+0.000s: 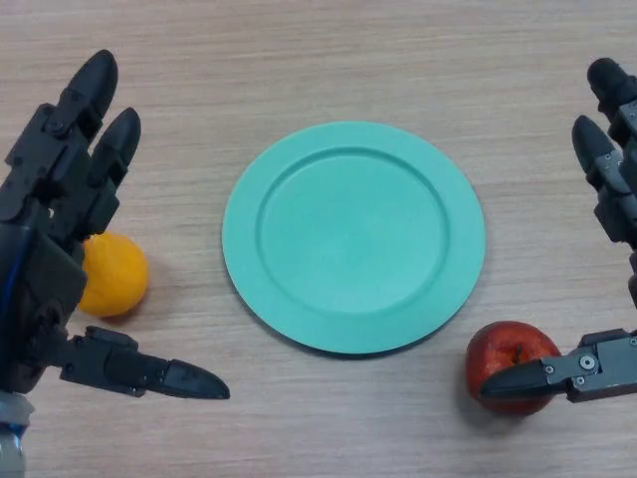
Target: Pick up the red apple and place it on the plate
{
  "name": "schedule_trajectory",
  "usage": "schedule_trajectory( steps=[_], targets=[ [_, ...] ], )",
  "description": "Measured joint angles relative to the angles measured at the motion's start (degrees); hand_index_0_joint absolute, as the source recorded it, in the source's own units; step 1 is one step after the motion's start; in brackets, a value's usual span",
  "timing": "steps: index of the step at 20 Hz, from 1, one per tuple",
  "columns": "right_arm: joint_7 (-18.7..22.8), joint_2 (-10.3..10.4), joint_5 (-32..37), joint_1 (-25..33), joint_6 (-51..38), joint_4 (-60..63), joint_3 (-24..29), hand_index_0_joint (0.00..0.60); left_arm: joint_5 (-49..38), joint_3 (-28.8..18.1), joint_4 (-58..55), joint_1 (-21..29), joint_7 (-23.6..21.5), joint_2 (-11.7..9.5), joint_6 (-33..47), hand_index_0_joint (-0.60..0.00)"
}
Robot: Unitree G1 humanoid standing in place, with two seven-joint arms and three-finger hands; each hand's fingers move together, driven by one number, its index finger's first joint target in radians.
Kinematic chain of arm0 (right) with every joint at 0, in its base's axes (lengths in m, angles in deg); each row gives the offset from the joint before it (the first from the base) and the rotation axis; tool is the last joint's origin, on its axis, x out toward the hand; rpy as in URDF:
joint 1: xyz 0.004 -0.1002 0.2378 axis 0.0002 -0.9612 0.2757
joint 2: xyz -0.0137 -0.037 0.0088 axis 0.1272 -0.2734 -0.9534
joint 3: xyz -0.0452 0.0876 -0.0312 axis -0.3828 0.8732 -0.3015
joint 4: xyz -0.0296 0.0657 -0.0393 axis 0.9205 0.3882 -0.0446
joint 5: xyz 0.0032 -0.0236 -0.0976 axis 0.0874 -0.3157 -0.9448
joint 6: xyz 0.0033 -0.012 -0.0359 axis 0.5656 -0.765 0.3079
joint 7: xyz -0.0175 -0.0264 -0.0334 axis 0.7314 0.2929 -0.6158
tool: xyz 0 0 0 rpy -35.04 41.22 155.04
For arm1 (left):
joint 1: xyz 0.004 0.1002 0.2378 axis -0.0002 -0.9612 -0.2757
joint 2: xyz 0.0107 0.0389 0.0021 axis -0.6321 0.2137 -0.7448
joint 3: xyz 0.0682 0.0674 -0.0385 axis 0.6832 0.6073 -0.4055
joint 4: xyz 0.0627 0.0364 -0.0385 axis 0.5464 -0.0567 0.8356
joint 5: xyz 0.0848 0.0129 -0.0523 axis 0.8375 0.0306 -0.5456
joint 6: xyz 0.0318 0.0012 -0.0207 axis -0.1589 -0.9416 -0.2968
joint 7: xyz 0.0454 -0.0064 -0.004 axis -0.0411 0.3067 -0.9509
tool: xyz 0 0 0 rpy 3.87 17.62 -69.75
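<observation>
— While the right hand (609, 373) sits low at the view's right edge, how wide are its fingers (597, 149)?

— Spread wide. They rise straight along the right edge, well above the red apple (513, 365), and the thumb (528, 379) stretches out leftward, lower down. Nothing is curled round the fruit.

— Does the thumb touch the apple?

— Its tip lies across the apple's front as seen from the head camera. It may be resting on the skin or just hanging over it; I cannot tell which from this angle.

— And where does the apple lie?

— On the wooden desk (328, 50), stem dimple up, just off the lower right rim of the green plate (353, 236) with a narrow strip of bare wood between them. It sits below the upright fingers and under the thumb, but it is not gripped.

— The left hand (45, 259)?

— Also open, holding nothing. Its fingers point up and away at the view's left, its thumb reaches rightward near the bottom edge. An orange (114, 276) lies on the desk, partly hidden behind the palm, seen between those fingers and the thumb; whether the hand touches it I cannot say.

— Anything on the plate?

— Only its own raised rim and flat centre show. It lies flat at the middle of the desk, between the two hands, with the orange to its left and the apple at its lower right.
</observation>
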Motion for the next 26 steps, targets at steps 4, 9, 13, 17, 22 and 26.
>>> schedule_trajectory(
  steps=[4,9,13,17,22,26],
  targets=[
    [0.0,0.0,-2.1,-0.3,-1.7,2.9,-0.1,0.000,0.0,0.1,1.3,-0.7,0.0,0.2,1.0,0.000],
    [0.0,0.0,-2.2,-1.2,-4.7,5.2,0.0,0.000,0.0,-0.4,5.5,-0.3,0.2,0.0,4.0,0.000],
    [-0.1,0.1,-5.3,-4.1,-10.1,13.8,0.2,0.000,0.1,-0.6,6.9,1.9,0.4,-0.4,4.2,0.000],
    [-0.1,0.2,-8.9,-4.3,-18.5,28.8,2.2,0.000,4.8,0.2,7.9,1.7,0.4,-0.4,5.4,0.000],
    [-1.7,-0.1,-8.9,-2.4,-28.2,42.5,2.6,0.000,4.7,0.9,6.8,2.0,0.4,-0.4,5.4,0.000],
    [-3.5,-0.1,-8.7,-3.6,-27.9,43.0,0.8,0.350,4.7,0.9,6.8,1.5,0.4,-0.3,5.4,0.000]
  ],
)
